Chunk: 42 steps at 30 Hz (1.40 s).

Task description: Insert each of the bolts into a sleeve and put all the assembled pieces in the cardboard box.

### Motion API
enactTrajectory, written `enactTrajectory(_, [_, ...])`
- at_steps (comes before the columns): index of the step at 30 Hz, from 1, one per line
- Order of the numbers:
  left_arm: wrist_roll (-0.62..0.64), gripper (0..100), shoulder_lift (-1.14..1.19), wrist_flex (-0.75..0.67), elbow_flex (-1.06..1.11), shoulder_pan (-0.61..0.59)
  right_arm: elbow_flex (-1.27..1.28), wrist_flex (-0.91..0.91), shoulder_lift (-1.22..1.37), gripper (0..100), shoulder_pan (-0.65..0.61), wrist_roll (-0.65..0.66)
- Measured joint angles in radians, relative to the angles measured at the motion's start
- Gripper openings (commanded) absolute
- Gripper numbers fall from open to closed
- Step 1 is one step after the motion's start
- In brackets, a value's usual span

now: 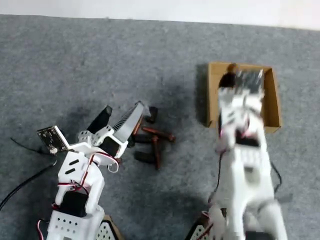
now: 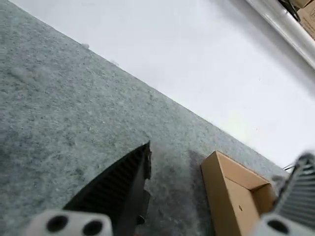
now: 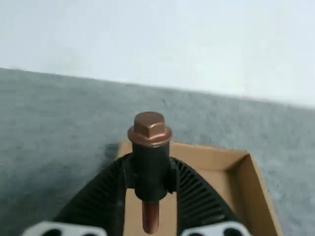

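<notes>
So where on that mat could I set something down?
The grey felt mat is bare along its far edge and between the pile of copper bolts and black sleeves and the brown cardboard box. Crowded: that pile by the left gripper, the box under the right gripper.

Right pincer [image 1: 242,80] over cardboard box [image 1: 214,95], bolts [image 1: 156,142] on carpet [image 1: 75,60]

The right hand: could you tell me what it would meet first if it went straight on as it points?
Most likely nothing near: the right hand, gripping the sleeved bolt, points nearly level, out over the cardboard box's far edge; depth is unclear.
</notes>
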Motion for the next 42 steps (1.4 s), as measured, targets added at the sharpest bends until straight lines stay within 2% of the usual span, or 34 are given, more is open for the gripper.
enactTrajectory(6, [-0.043,40,0.0,0.028,0.0,0.0,-0.298,0.0,0.422,0.7,0.072,-0.043])
enactTrajectory(12, [-0.044,40,0.0,0.046,0.0,0.0,-0.344,0.0,0.525,1.0,0.069,-0.049])
enactTrajectory(15, [-0.044,40,0.0,0.049,0.0,0.0,-0.344,0.0,0.525,1.9,0.072,-0.051])
enactTrajectory(21, [-0.044,40,0.0,0.049,0.0,0.0,-0.344,0.12,0.526,14.4,0.074,-0.051])
enactTrajectory(29, [-0.044,40,0.0,0.049,0.0,0.0,-0.367,0.144,0.522,14.6,0.075,-0.051])
enactTrajectory(33, [-0.044,40,0.0,0.049,0.0,0.0,-0.351,0.176,0.436,14.6,0.069,-0.051])
enactTrajectory(37, [-0.044,40,0.0,0.049,0.0,-0.025,-0.265,0.241,0.267,14.6,-0.006,-0.051])
enactTrajectory(42, [-0.044,40,0.0,0.049,0.0,-0.203,-0.044,0.264,0.046,14.6,-0.192,-0.051])
